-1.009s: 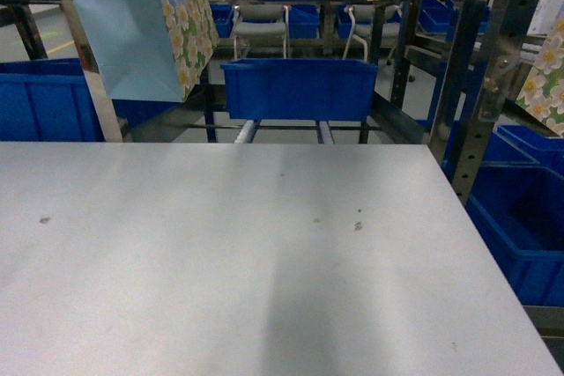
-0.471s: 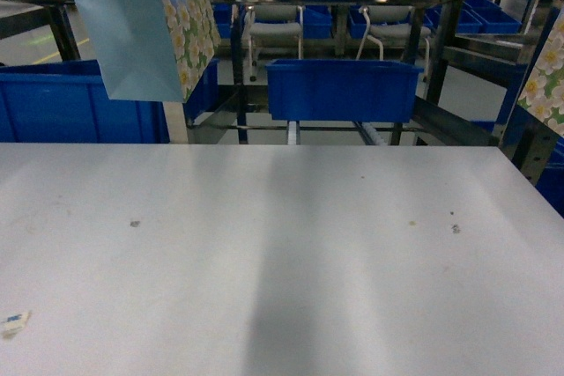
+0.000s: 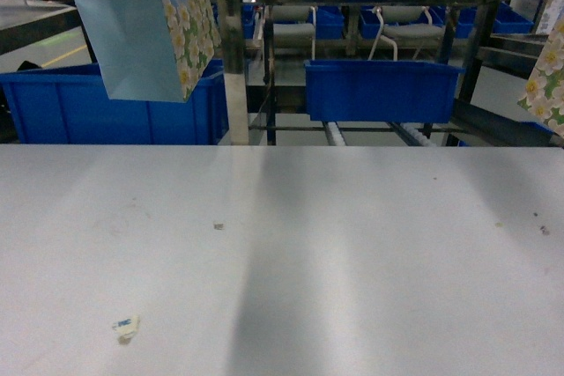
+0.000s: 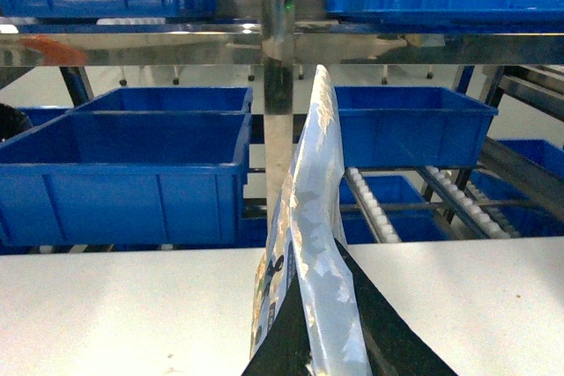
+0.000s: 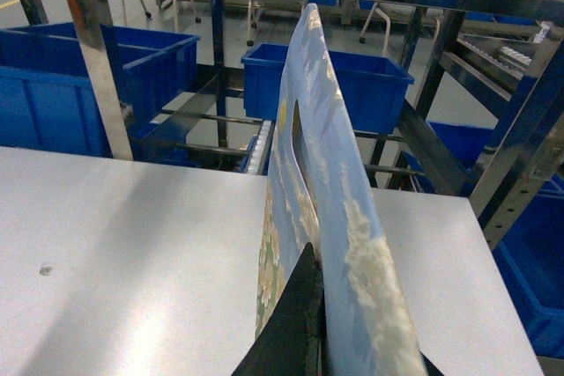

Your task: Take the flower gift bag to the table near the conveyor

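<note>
A flower gift bag [image 3: 145,24], pale blue with white blossoms on one face, hangs in the air at the upper left over the far edge of the white table [image 3: 282,261]. In the left wrist view my left gripper [image 4: 330,350] is shut on this bag [image 4: 308,244], with a black finger on each side of it. A second flowered bag [image 3: 548,77] shows at the right edge. My right gripper [image 5: 322,341] is shut on that bag [image 5: 330,217]. The conveyor [image 3: 335,134], with its white rollers, runs just behind the table.
A blue bin [image 3: 383,90] sits on the conveyor rollers, and a larger blue bin [image 3: 115,112] stands at the left behind the table. Steel rack posts [image 3: 233,50] rise at the table's far edge. A paper scrap [image 3: 125,328] lies front left.
The whole scene has slid to the right in the head view, so the base has shifted left along the table. Both bags keep their places in the view.
</note>
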`<state>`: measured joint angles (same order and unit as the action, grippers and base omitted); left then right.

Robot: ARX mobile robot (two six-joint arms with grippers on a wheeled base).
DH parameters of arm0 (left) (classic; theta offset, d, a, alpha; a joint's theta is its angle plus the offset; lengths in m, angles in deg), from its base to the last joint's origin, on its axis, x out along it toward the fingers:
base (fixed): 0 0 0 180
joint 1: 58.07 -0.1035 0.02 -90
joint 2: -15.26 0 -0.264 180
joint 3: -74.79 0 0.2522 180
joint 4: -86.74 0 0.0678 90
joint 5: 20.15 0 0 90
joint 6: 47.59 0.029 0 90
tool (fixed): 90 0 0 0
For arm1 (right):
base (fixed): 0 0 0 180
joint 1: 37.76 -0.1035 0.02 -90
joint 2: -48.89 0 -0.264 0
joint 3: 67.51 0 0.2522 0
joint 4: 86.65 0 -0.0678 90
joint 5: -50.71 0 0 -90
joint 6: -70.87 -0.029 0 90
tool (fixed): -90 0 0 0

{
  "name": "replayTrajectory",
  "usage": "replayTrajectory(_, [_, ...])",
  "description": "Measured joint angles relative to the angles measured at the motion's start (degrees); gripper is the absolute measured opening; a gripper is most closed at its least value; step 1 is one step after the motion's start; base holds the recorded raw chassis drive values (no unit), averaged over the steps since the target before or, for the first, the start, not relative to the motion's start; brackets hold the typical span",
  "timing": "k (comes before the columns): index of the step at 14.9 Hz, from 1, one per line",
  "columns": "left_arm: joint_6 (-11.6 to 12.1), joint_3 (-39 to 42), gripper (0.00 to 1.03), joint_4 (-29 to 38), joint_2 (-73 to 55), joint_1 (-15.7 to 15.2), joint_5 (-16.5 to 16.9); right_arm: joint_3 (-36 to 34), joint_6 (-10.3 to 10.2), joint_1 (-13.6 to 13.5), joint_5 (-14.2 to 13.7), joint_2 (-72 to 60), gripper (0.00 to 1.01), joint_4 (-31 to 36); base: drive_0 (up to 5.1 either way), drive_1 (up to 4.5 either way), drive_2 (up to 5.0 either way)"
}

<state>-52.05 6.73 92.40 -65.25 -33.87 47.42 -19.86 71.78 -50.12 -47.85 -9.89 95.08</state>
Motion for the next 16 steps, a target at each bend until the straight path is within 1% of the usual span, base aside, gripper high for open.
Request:
replayTrajectory(4, [0.0,0.0,0.02,0.0,0.0,0.0,0.0,0.0,0.0,0.0,-0.1,-0.1,0.02,0.0,-5.0,2.40,2.4])
replayTrajectory(6, [0.0,0.0,0.02,0.0,0.0,0.0,0.0,0.0,0.0,-0.1,0.3,-0.1,0.02,0.0,0.0,0.00,0.0])
replayTrajectory(7, [0.0,0.0,0.02,0.0,0.0,-0.7,-0.5,0.0,0.0,-0.4,0.4,0.0,0.02,0.2,0.0,0.00,0.0])
replayTrajectory(10, [0.0,0.0,0.02,0.0,0.0,0.2,0.1,0.0,0.2,-0.3,-0.1,-0.1,0.02,0.2,-0.1,-0.11,-0.1])
replayTrajectory(13, [0.0,0.0,0.02,0.0,0.0,0.2,0.1,0.0,0.4,1.6,2.2,-3.6,0.02,1.4,0.0,0.00,0.0])
replayTrajectory(14, [0.0,0.0,0.02,0.0,0.0,0.2,0.1,0.0,0.4,1.6,2.4,-3.9,0.02,1.5,0.0,0.00,0.0])
replayTrajectory(16, [0.0,0.0,0.02,0.0,0.0,0.2,0.1,0.4,0.2,2.8,4.7,-7.8,0.02,4.4,0.0,0.00,0.0])
